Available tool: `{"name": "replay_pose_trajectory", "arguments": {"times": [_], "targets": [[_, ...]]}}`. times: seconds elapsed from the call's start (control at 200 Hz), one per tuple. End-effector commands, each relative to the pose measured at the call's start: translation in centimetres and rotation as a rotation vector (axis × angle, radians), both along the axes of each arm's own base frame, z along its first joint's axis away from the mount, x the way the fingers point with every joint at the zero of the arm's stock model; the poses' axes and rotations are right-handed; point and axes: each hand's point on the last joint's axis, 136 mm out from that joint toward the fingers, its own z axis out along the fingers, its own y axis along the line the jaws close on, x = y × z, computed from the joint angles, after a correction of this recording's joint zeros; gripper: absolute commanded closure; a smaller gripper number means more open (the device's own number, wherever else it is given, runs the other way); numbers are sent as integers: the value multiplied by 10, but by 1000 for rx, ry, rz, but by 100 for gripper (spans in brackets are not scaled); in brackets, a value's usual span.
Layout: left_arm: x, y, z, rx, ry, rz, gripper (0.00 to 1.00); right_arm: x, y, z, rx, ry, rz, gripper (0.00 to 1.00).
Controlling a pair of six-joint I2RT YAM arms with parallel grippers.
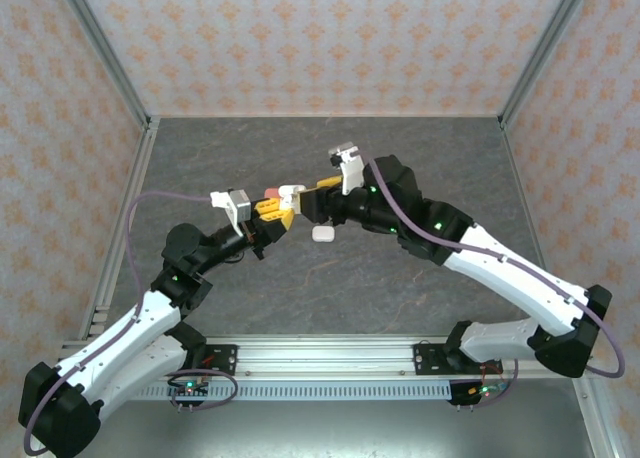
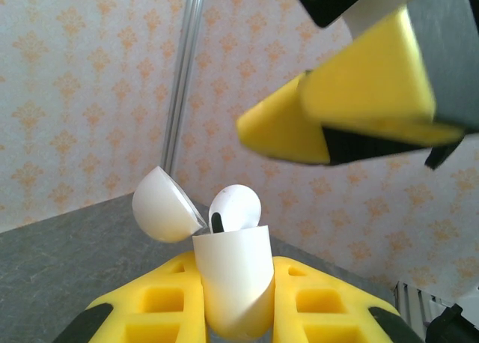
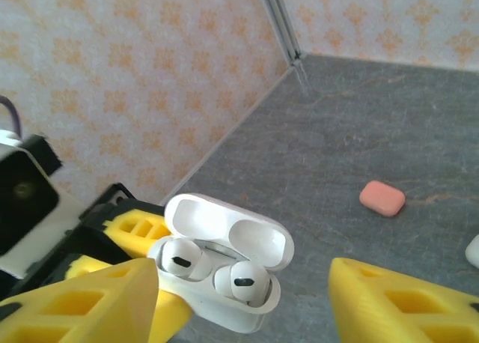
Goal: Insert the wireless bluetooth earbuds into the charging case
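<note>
Left claw (image 2: 238, 313) gripped the open charging case (image 2: 233, 272), both earbuds (image 3: 241, 281) seated; right claw (image 3: 243, 298), released, hovered above. Next: probably closing lid (image 3: 224, 223).

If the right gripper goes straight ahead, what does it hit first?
The open case in the left gripper, likely its earbuds first. It sits dead ahead of the open right gripper; depth unclear.
</note>
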Motion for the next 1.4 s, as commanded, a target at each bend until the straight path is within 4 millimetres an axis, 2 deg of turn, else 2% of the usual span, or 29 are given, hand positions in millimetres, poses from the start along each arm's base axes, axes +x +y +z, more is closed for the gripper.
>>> {"name": "replay_pose_trajectory", "arguments": {"times": [0.0, 0.125, 0.24, 0.345, 0.53, 0.706, 0.956, 1.231, 1.396], "targets": [[-7, 3, 15, -51, -53, -7, 100, 0, -17, 15, 101, 2, 6, 29], [-9, 2, 19, -71, -62, -16, 100, 0, -25, 5, 159, 56, 73, 13], [-11, 0, 25, -96, -74, -45, 100, -11, -18, -4, 186, 89, 180, 0], [-14, -3, 31, -119, -84, -74, 100, -24, -5, -4, 216, 107, 305, 1], [-21, -12, 38, -120, -101, -135, 100, -36, 3, 7, 256, 83, 405, 1], [-26, -24, 40, -103, -106, -182, 100, -38, 12, 10, 262, 84, 448, 1], [-23, -28, 40, -97, -104, -183, 100, -38, 14, 8, 245, 93, 449, 0], [-18, -30, 34, -78, -85, -172, 100, -47, 11, 17, 251, 68, 479, 15], [-14, -31, 29, -62, -69, -158, 100, -51, 6, 21, 251, 33, 475, 19]]}}
